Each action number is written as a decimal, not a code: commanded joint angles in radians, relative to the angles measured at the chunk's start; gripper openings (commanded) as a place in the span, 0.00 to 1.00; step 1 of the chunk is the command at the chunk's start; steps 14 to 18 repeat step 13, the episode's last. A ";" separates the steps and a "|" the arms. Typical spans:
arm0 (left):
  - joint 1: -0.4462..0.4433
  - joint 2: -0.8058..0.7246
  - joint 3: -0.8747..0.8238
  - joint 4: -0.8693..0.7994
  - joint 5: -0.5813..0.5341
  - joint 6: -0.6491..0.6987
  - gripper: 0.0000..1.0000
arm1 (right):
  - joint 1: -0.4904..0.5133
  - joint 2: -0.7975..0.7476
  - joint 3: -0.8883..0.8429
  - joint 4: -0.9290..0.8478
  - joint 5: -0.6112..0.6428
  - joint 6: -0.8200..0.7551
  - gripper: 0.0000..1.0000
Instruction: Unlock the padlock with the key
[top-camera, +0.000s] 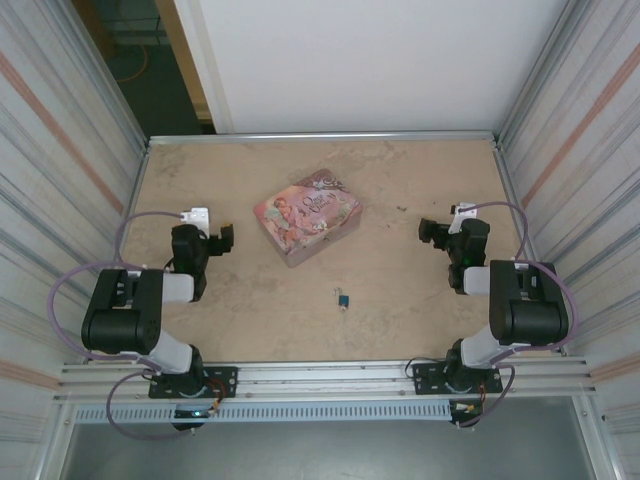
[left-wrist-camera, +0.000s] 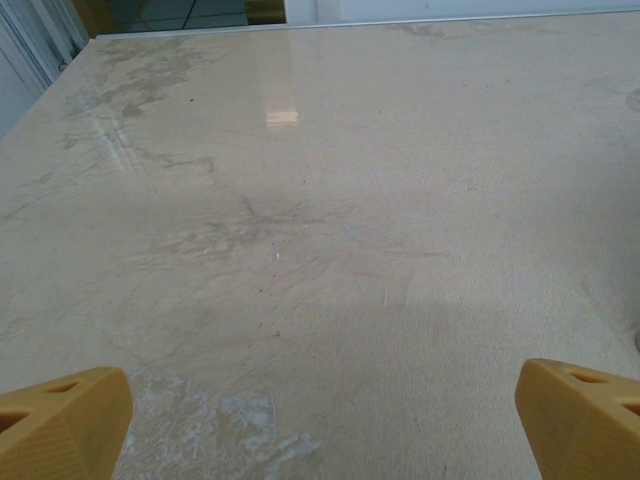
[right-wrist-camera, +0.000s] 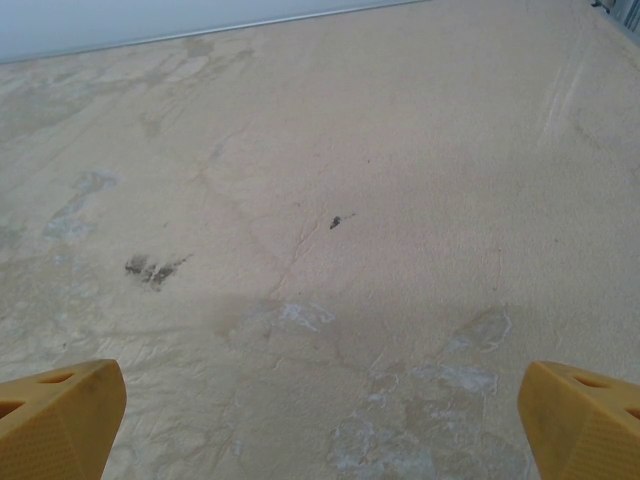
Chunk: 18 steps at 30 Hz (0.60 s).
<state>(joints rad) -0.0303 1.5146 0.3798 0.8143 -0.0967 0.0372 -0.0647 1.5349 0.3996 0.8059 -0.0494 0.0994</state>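
Note:
A tiny blue padlock (top-camera: 343, 299) with a small silvery shackle lies on the table near the front middle; a key cannot be made out beside it. My left gripper (top-camera: 224, 238) hovers at the left, well away from the padlock, open with nothing between its yellow fingertips (left-wrist-camera: 62, 420). My right gripper (top-camera: 431, 232) hovers at the right, also apart from the padlock, open and empty, with its yellow fingertips (right-wrist-camera: 580, 420) wide apart over bare table.
A pink illustrated rectangular tin (top-camera: 307, 215) lies tilted in the middle of the beige table (top-camera: 400, 290), between the two grippers. Corrugated metal walls (top-camera: 60, 180) close in both sides, and a metal rail (top-camera: 320, 375) runs along the front edge.

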 joint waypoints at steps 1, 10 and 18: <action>-0.005 -0.005 0.016 0.003 -0.001 0.001 0.99 | 0.007 0.006 0.007 -0.004 0.013 -0.013 0.99; -0.005 -0.005 0.016 0.003 -0.001 0.001 0.99 | 0.008 0.007 0.010 -0.009 0.013 -0.013 0.99; -0.005 -0.005 0.017 0.003 -0.001 0.000 0.99 | 0.008 0.006 0.009 -0.007 0.013 -0.013 0.99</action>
